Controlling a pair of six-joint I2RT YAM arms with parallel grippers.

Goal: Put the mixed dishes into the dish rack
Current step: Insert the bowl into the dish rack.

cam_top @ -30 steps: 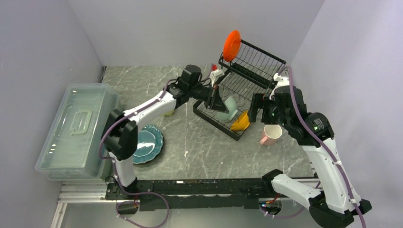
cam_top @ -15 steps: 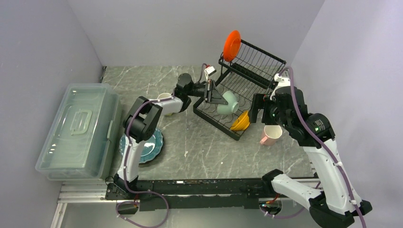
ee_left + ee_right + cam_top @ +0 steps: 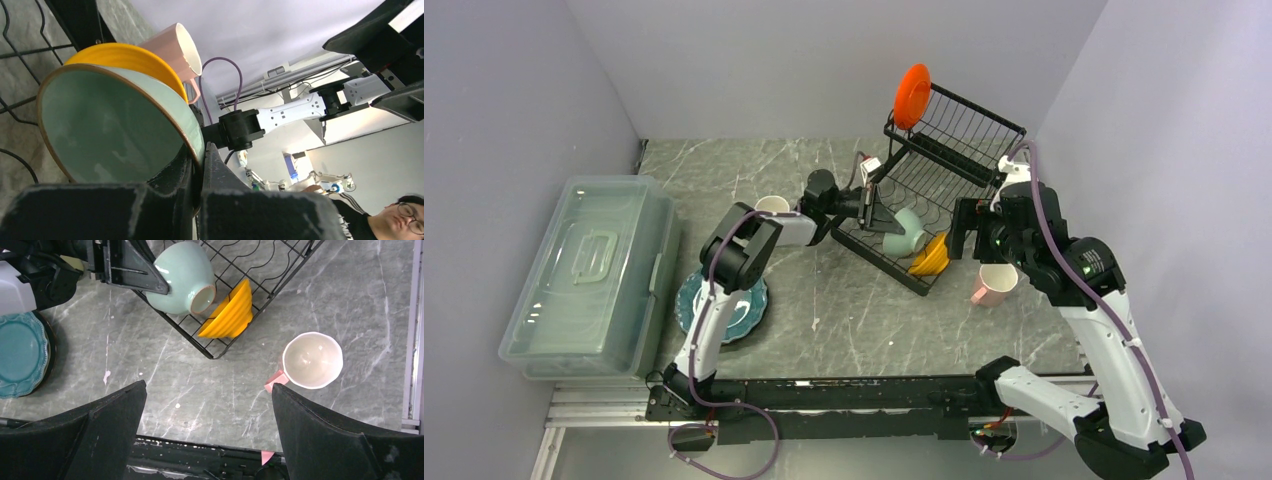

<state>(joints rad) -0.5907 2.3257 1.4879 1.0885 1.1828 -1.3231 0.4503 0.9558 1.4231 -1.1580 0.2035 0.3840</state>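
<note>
My left gripper is shut on the rim of the pale green bowl, one finger inside and one outside. The bowl is tipped on its side in the lower tray of the black wire dish rack. It is just beside the orange-yellow bowl, which stands on edge at the tray's near corner. My right gripper is open and empty, above the table near the rack's corner. The pink mug stands upright on the table. The orange-red plate stands on the raised tier. Teal plates lie stacked at left.
A pale yellow mug stands behind my left arm. A clear lidded bin fills the left side. Walls close in on the left, back and right. The table's near edge has a metal rail.
My left arm has folded down and its wrist has turned, keeping the pale green bowl in its grip and tipping it lower into the tray. The right arm has not moved.
</note>
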